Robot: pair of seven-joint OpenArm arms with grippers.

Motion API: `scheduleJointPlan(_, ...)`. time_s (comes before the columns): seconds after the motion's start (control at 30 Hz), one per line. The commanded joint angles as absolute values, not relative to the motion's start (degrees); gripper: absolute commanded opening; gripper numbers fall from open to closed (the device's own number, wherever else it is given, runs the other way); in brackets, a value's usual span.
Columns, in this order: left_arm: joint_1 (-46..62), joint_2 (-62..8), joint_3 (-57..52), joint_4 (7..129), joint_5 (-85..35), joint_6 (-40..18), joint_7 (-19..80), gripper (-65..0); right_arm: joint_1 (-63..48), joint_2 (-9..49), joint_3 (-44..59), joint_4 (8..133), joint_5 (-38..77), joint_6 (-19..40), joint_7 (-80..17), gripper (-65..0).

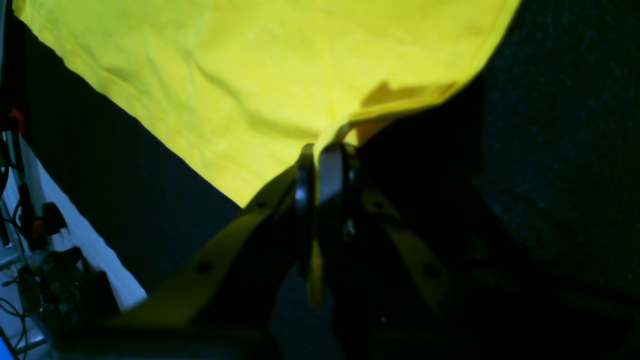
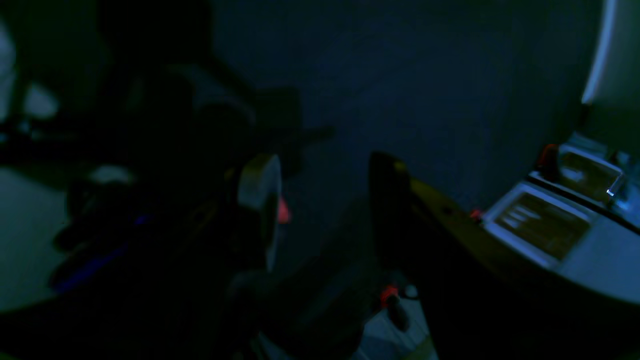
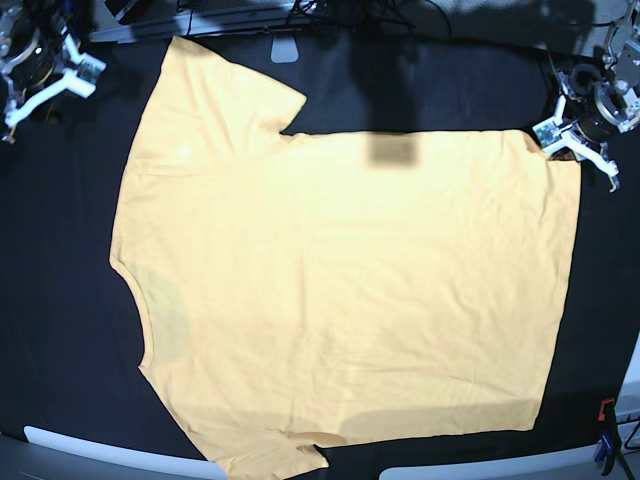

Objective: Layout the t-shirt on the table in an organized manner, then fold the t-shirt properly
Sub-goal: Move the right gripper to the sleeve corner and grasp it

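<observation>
The pale yellow t-shirt (image 3: 340, 290) lies spread flat on the black table (image 3: 60, 330), collar to the left and hem to the right. My left gripper (image 3: 552, 136) is at the hem's far right corner. In the left wrist view the left gripper (image 1: 324, 147) is shut on that corner of the t-shirt (image 1: 260, 75), and the fabric is pinched and slightly raised there. My right gripper (image 3: 72, 74) is at the far left of the table, clear of the shirt. In the right wrist view the right gripper (image 2: 320, 195) is open and empty above the dark table (image 2: 425, 75).
White edge strips (image 3: 90, 448) run along the table's near rim, with a red clamp (image 3: 605, 410) at the right. Cables and gear (image 3: 250, 12) line the far edge. A white strip (image 1: 75, 235) and a red clamp (image 1: 17, 120) show in the left wrist view.
</observation>
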State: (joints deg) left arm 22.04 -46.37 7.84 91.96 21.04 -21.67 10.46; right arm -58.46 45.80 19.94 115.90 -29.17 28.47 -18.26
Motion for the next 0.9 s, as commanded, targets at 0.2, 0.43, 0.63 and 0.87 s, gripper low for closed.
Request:
scheduleJointPlan(0.2, 21.76, -47.48, 7.33, 92.60, 20.95, -21.04, 9.76, -65.0, -51.72, 49.50, 1.87, 112.92, -41.87, 19.57, -18.00, -37.0)
scheduleJointPlan(0.43, 21.76, -47.48, 7.33, 92.60, 20.97, -21.04, 10.46, -65.0, -41.04, 49.52, -12.25, 106.32, -46.35, 19.03, -18.46, -37.0)
scheduleJointPlan(0.63, 21.76, -47.46, 7.33, 92.60, 20.95, -21.04, 10.70, -65.0, -34.50, 49.43, -19.79, 105.89, -47.57, 17.45, -19.14, -37.0)
scheduleJointPlan(0.87, 21.76, -47.46, 7.33, 92.60, 20.95, -21.04, 10.92, -65.0, -30.74, 49.34, -23.18, 105.95, -45.87, 15.84, -19.03, -37.0)
